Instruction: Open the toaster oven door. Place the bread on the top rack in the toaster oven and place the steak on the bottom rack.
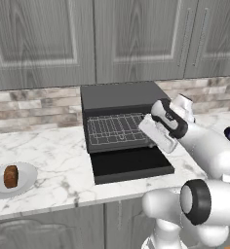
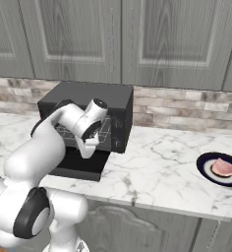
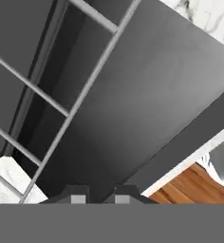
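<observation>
Toaster oven door (image 1: 132, 167) is lying fully open, flat out over the marble counter (image 1: 53, 160) in front of the black oven body (image 1: 118, 96). Wire racks are showing inside the cavity; the top rack (image 1: 114, 124) and the bottom rack (image 1: 118, 137) are both sitting bare. Fingers (image 3: 96, 195) are resting nearly together with just a narrow gap, clamped on nothing, pointing at the door's inner face in the hand view. In the left base view the hand (image 1: 158, 133) is hanging at the oven's right front corner, just above the door. Bread (image 1: 10, 176) is sitting on a grey plate (image 1: 27, 179) well left of the oven, near the counter's front edge. Steak (image 2: 222, 167) is lying on a dark blue plate (image 2: 206, 165) well to the right of the oven. Grey cabinets (image 2: 123, 39) are running above a brick backsplash (image 2: 177, 110).
</observation>
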Motion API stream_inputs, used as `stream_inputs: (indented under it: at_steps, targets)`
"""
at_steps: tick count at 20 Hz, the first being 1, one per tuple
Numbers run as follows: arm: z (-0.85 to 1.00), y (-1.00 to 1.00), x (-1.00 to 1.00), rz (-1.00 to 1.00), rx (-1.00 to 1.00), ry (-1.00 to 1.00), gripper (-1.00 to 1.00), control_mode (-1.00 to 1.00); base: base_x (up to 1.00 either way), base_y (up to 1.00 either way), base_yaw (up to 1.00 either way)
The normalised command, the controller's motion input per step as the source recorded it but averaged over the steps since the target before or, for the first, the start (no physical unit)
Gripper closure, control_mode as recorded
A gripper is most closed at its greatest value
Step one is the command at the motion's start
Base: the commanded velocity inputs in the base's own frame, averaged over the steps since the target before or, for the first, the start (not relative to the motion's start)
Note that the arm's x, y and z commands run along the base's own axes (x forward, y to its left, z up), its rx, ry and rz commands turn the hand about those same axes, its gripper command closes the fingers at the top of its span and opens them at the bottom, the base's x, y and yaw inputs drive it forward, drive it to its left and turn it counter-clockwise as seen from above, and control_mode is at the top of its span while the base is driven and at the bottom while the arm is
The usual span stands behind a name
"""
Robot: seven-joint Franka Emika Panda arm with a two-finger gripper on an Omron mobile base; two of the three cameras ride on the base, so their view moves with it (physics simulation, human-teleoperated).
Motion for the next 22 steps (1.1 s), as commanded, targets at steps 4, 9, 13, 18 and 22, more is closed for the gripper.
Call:
stream_inputs:
  at_steps: [4, 9, 13, 18, 22]
  targets:
    - [-0.11, 0.06, -0.89, 0.27, -0.16, 0.07, 1.00, -1.00, 0.00, 0.00, 0.00]
    - [0.84, 0.77, -0.16, 0.22, -0.15, -0.03, -1.00, -1.00, 0.00, 0.00, 0.00]
    - [0.37, 1.00, 0.09, 0.36, -0.16, 0.00, -1.00, -1.00, 0.00, 0.00, 0.00]
    - [0.00, 0.60, 0.14, 0.18, -0.04, -0.05, -1.00, -1.00, 0.00, 0.00, 0.00]
    - [0.08, -0.02, 0.00, 0.00, 0.00, -0.10, -1.00, -1.00, 0.00, 0.00, 0.00]
